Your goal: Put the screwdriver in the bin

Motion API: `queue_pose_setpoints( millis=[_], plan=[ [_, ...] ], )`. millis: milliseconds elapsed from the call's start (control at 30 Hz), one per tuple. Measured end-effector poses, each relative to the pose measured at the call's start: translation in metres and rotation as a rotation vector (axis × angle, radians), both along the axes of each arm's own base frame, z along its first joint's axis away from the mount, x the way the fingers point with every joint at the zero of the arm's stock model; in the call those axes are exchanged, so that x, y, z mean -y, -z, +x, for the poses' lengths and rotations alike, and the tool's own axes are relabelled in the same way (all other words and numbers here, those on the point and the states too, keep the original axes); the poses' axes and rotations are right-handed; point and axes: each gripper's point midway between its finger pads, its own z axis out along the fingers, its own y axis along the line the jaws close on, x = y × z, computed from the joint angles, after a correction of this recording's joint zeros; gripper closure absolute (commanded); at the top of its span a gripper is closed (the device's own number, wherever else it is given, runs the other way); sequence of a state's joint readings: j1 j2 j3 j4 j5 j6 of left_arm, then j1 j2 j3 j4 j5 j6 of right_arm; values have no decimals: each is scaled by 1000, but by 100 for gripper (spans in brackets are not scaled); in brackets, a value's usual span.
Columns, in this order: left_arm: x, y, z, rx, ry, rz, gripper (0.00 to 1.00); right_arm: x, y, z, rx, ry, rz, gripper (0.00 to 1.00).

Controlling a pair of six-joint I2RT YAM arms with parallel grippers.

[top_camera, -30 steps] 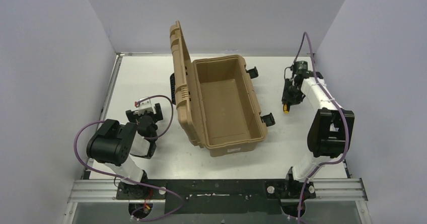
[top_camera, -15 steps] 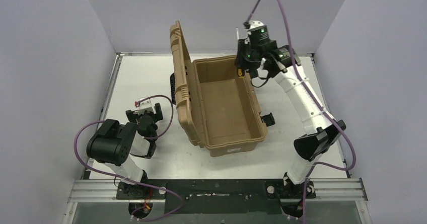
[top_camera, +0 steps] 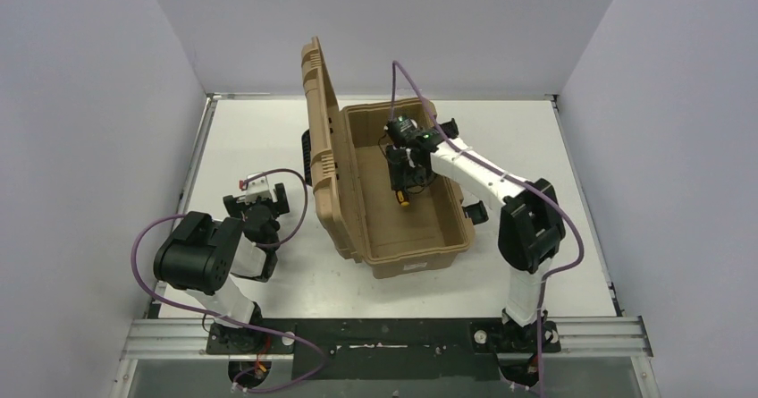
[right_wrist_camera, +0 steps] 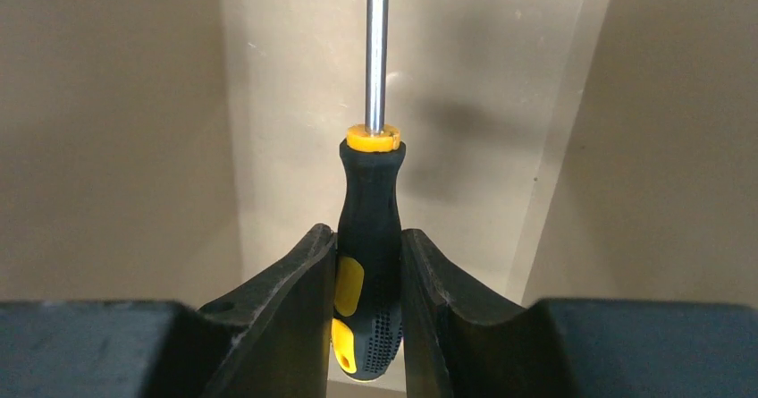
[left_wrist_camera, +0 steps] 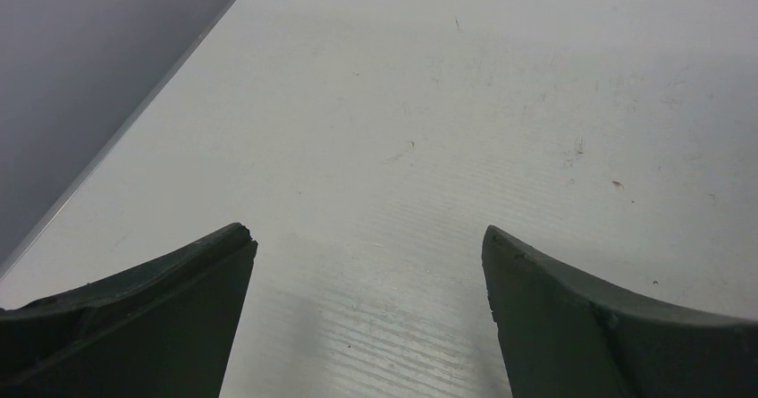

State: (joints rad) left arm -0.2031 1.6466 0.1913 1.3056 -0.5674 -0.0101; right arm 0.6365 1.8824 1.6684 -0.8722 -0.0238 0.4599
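Top external view gives us the white table (top_camera: 554, 192) with the bin (top_camera: 420, 259) at its centre. The bin's ribbed lid (top_camera: 320, 139) stands open and upright along its 9 o'clock side.

Next in size, our right arm (top_camera: 487, 179) rises from its base at 5 o'clock, bends at the elbow just beside the bin's 3 o'clock wall and stretches toward 10 o'clock over the rim. Its wrist is tipped down into the tub. Our left arm (top_camera: 201, 264) sits folded low at 8 o'clock, well apart from the bin, with its forearm pointing toward 12 o'clock.

Our right gripper (top_camera: 404, 179) hangs inside the bin's far half, clenched around the screwdriver (top_camera: 403, 198). The screwdriver's yellow end shows at the gripper's 6 o'clock side. From the right wrist, we see both fingers (right_wrist_camera: 295, 282) pressed against the black-and-yellow handle (right_wrist_camera: 371, 183). The grey shaft (right_wrist_camera: 377, 49) runs straight toward 12 o'clock in front of the tan inner walls. We cannot tell whether the tip touches the floor.

Our left gripper (top_camera: 257, 203) is released. In the left wrist view its two dark fingers (left_wrist_camera: 161, 317) stand wide apart over bare table, holding nothing.
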Motion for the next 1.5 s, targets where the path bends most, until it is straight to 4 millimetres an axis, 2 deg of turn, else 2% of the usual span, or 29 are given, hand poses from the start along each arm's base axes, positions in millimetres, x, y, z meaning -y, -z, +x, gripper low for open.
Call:
queue_pose_setpoints(
  millis=[167,400,433,533,600,700,833,900,1000,1067,1200,1267,1367,1433,1500],
  plan=[
    [0,0,0,0,0,0,3,5,57,-13,-95,-5,-45,100],
    [0,0,0,0,0,0,3,2,100,-12,-134,-2,-62,98],
    [0,0,0,0,-1,0,3,2,103,-12,-136,-1,-64,93],
    [0,0,0,0,-1,0,3,0,106,-9,-131,7,-61,62],
    [0,0,0,0,0,0,3,-1,106,-7,-126,17,-56,46],
    [0,0,0,0,0,0,3,0,106,-5,-119,30,-59,33],
    [0,0,0,0,0,0,3,2,101,-2,-109,43,-70,6],
    [0,0,0,0,-1,0,3,0,91,3,-95,42,-69,0],
    [0,0,0,0,0,0,3,-8,69,15,-47,29,-45,0],
    [0,0,0,0,-1,0,3,-14,47,25,2,13,-20,0],
    [0,0,0,0,0,0,3,-17,-18,40,144,-16,41,0],
    [0,0,0,0,0,0,3,-12,-55,46,234,-21,71,0],
    [0,0,0,0,0,0,3,13,-110,53,388,8,107,0],
    [0,0,0,0,0,0,3,42,-137,56,487,58,127,0],
    [0,0,0,0,0,0,3,85,-154,57,577,137,125,0]
  ],
)
